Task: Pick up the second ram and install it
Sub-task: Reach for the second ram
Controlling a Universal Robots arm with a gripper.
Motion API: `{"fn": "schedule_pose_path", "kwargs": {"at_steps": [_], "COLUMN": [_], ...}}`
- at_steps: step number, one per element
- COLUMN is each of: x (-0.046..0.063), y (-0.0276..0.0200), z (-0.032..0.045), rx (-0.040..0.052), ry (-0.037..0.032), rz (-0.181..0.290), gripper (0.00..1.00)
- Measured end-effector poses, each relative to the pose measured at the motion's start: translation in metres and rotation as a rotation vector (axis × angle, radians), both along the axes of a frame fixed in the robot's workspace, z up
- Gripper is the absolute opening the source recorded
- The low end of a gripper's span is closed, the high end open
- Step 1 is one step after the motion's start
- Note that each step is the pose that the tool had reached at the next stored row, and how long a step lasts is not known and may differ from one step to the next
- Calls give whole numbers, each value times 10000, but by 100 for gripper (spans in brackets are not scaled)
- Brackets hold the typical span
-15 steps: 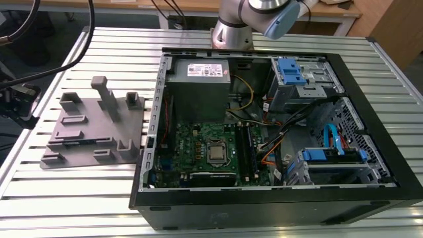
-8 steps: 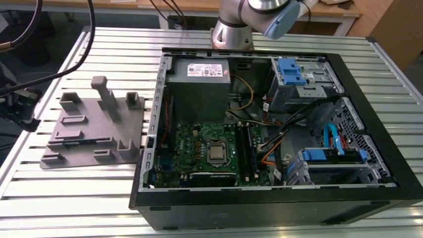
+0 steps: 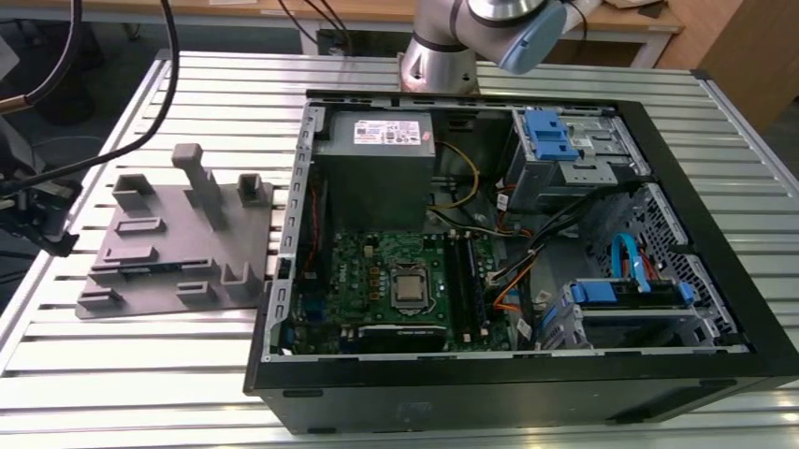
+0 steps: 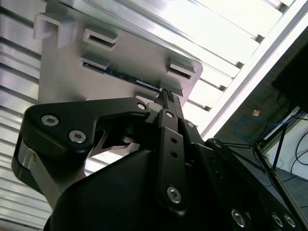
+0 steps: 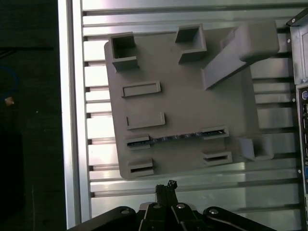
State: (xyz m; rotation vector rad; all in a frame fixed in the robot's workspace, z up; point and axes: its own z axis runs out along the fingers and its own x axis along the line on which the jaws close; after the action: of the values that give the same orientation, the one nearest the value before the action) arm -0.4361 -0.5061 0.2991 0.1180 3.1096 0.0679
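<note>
Black jaws on the gripper (image 5: 166, 186) are pressed together with nothing between them; both wrist views show the tips meeting in a thin line (image 4: 165, 94). They hang above the slatted metal table (image 5: 231, 190), just off the edge of the grey slotted tray (image 5: 192, 108).

The second ram (image 5: 175, 138) is the nearest thing to them. It stands on edge in the tray, its two ends caught in a pair of raised slots, in the second row in from the tray edge closest to the jaws. In the second wrist view the dark strip (image 4: 122, 77) shows just beyond the closed tips, so it lies ahead of and below them, near but not touching.

Its long axis runs parallel to that near tray edge, from the side of the tray facing the table's rim across to the side facing the computer case (image 3: 525, 398). My reading is that the jaws are not yet over the strip and would have to part before they could straddle its thin faces.

On the far side of the tray from the table's rim, the open computer case holds the green motherboard (image 3: 374, 257). Whether another strip already sits in its memory slots I cannot tell.
</note>
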Motion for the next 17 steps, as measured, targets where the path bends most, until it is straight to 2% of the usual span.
{"fn": "schedule_pose_path", "kwargs": {"at_steps": [3,11,17], "x": [23,147,166], "y": [-1,36,105], "z": [-44,-155,-204], "rx": [-6,-38,-40], "ry": [3,9,9], "rz": [5,18,54], "gripper": [7,7,7]}}
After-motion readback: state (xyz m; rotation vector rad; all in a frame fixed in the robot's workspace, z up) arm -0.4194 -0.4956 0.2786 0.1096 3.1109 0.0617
